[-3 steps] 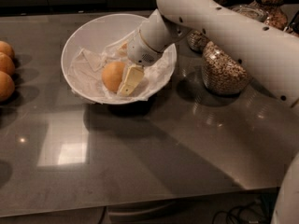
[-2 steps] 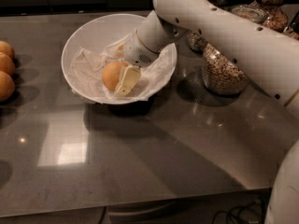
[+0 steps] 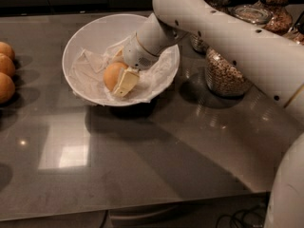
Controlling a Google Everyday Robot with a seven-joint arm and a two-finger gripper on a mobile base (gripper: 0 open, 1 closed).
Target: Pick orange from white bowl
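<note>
The orange (image 3: 113,75) lies in the white bowl (image 3: 95,32), on the crumpled white paper sheet (image 3: 85,72), near the bowl's middle. My gripper (image 3: 117,75) reaches down into the bowl from the upper right, and its fingers straddle the orange. The near cream-coloured finger (image 3: 125,82) lies against the orange's right side; the far finger is mostly hidden behind the fruit. The jaws are still closing on the orange, which still rests on the paper.
Three more oranges (image 3: 5,65) sit at the table's left edge. A glass jar of brown cereal (image 3: 223,72) stands just right of the bowl under my arm, with more jars (image 3: 275,11) behind it. The dark glossy table (image 3: 142,165) stretches toward the front edge.
The near finger has moved left and closed in against the orange's side. The bowl and the orange have stayed in place.
</note>
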